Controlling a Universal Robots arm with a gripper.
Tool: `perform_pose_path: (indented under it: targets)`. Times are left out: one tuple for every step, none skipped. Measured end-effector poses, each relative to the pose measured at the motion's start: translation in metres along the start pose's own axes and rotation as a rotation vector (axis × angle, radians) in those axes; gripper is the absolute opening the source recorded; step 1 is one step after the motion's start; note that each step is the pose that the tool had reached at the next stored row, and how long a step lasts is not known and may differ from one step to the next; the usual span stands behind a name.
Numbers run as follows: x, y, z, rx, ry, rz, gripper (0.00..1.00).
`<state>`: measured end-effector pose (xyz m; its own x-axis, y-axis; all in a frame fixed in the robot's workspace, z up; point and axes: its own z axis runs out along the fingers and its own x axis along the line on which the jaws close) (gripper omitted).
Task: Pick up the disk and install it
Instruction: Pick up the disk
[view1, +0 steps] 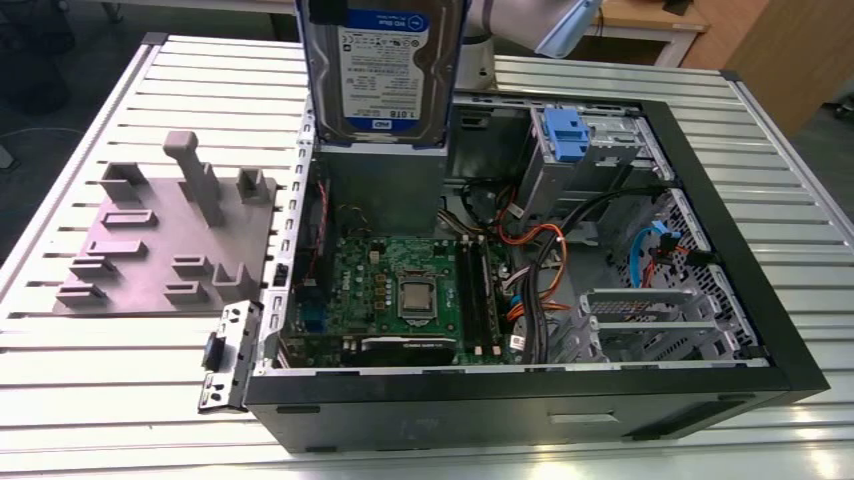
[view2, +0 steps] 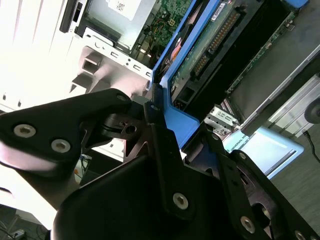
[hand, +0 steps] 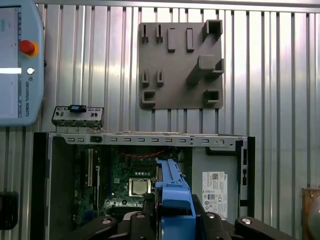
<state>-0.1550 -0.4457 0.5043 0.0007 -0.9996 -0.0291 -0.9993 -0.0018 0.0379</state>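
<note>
Since the black fingers (view2: 159, 145) of the gripper (view2: 185, 131) press on either side of a blue carrier bracket (hand: 172, 192) in both wrist views, you can take the tool as clamped on the disk (view1: 374, 70), with no gap showing between finger and plastic. The second wrist view looks along the drive's underside, circuit board and connector edge facing the camera, the bracket running along its edge.

From the exterior view you see the disk held upright, label side out, lifted off the table (view1: 134, 400) and hanging over the open computer case (view1: 534, 405). Directly under it stands the grey metal box (hand: 215, 165) with the small white sticker; whether the disk's lower edge clears that box or just touches it is hard to say from this angle. Deeper in the case lie the motherboard (view1: 400, 290) and, toward the exterior view's right, the small blue clip in its silver cage (view1: 567, 135) among loose orange and black cables.

So the pick-up reads as done and the install as not yet done: the drive sits in no bay (it hangs wholly above the chassis rim).

Beyond the case, on the slatted table, rests the grey fixture plate (view1: 147, 250), its slots bare, and the first wrist view shows a teach pendant (hand: 15, 65) lying further off.
</note>
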Motion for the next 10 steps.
perform_pose_path:
  targets:
    - [0.0,-0.0012,0.0,0.0001,-0.0001,0.0,0.37]
    - [0.0,-0.0023,-0.0001,-0.0001,0.0001,0.0,0.37]
    - [0.0,-0.0035,-0.0002,0.0,0.0,0.0,0.37]
    - [0.0,-0.0048,-0.0002,0.0,0.0,0.0,0.37]
    - [0.0,-0.0059,-0.0002,0.0,0.0,0.0,0.37]
    - [0.0,-0.0069,-0.0003,0.0,0.0,0.0,0.37]
    - [0.0,-0.0078,-0.0003,0.0,0.0,0.0,0.37]
    - [0.0,-0.0085,-0.0003,0.0,0.0,0.0,0.37]
    - [0.0,-0.0094,-0.0003,0.0,0.0,0.0,0.37]
    - [0.0,-0.0101,-0.0004,0.0,0.0001,0.0,0.37]
